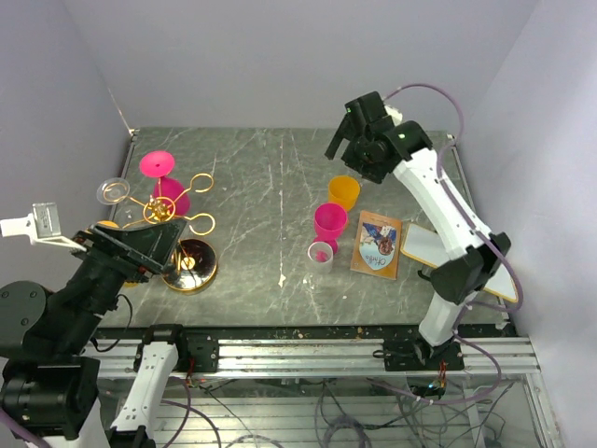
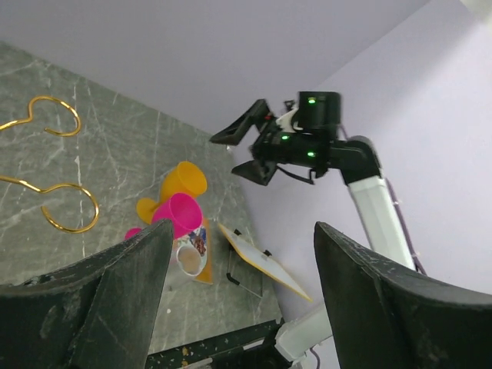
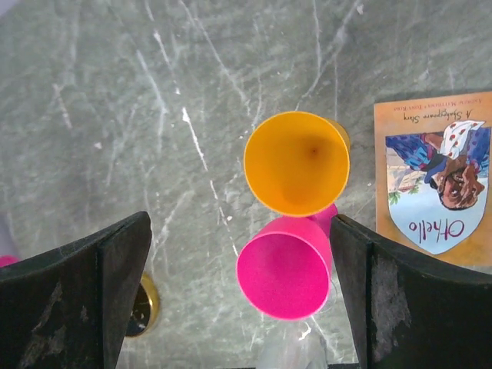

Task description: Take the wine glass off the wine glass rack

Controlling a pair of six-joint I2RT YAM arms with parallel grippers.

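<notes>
The gold wire wine glass rack stands at the left on its round shiny base. A pink wine glass hangs upside down from one arm, and a clear one hangs on another. Bare loop ends show in the left wrist view. My left gripper is open in the air, clear of the rack post, with nothing between its fingers. My right gripper is open in the air above an upright orange wine glass. Just in front of that stands a pink wine glass.
A small clear cup stands in front of the pink glass. A book lies to their right, and a white clipboard lies against the right wall. The rack's gold base shows low in the right wrist view.
</notes>
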